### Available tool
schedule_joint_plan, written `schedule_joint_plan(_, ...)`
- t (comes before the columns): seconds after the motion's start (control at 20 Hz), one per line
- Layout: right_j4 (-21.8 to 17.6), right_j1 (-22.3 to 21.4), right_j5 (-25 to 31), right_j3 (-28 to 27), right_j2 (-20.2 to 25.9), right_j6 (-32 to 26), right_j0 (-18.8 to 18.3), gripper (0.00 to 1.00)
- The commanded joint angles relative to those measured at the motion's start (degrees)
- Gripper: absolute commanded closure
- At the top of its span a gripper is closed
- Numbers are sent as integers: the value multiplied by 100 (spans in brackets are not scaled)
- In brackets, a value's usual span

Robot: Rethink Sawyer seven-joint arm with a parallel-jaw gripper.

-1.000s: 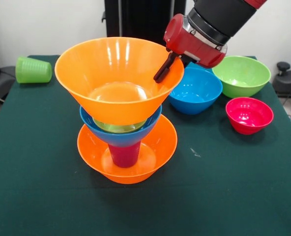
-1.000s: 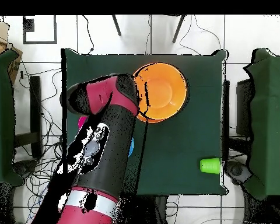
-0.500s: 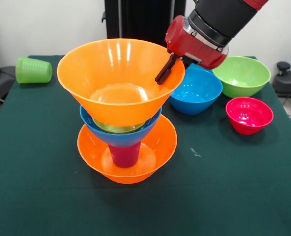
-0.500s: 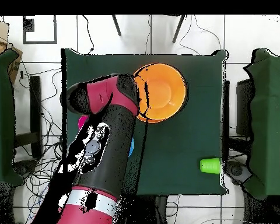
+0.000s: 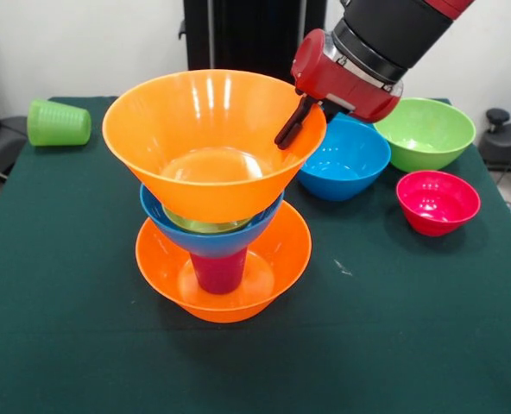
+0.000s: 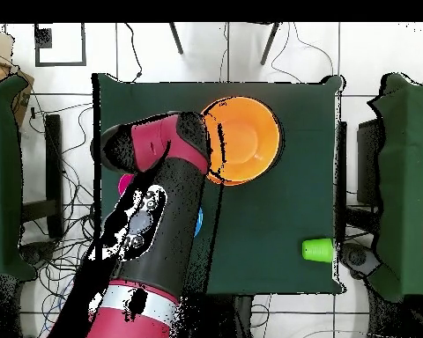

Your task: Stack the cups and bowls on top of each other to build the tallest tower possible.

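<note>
Pincer (image 5: 292, 123) pinches the right rim of the top orange bowl (image 5: 208, 142), one dark finger showing inside. That bowl sits atop the tower (image 5: 221, 250): blue bowl (image 5: 211, 235), magenta cup (image 5: 218, 272), orange base bowl (image 5: 273, 267) on the worktop (image 5: 394, 328). Releasing should be gentle and straight up, lest the stack tip. Another blue bowl (image 5: 346, 159), a green bowl (image 5: 425, 131) and a pink bowl (image 5: 437, 201) crowd near the arm; the green cup (image 5: 57, 122) lies well apart.

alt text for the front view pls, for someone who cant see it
A red gripper holds the rim of a large orange bowl atop a tower on a green table. A green cup lies beyond it.
</note>
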Motion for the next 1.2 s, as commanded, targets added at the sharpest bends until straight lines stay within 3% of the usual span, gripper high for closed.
schedule_joint_plan(0.05,122,284,234,259,368,981,5,100)
schedule_joint_plan(1.2,-35,243,382,256,230,842,98,100)
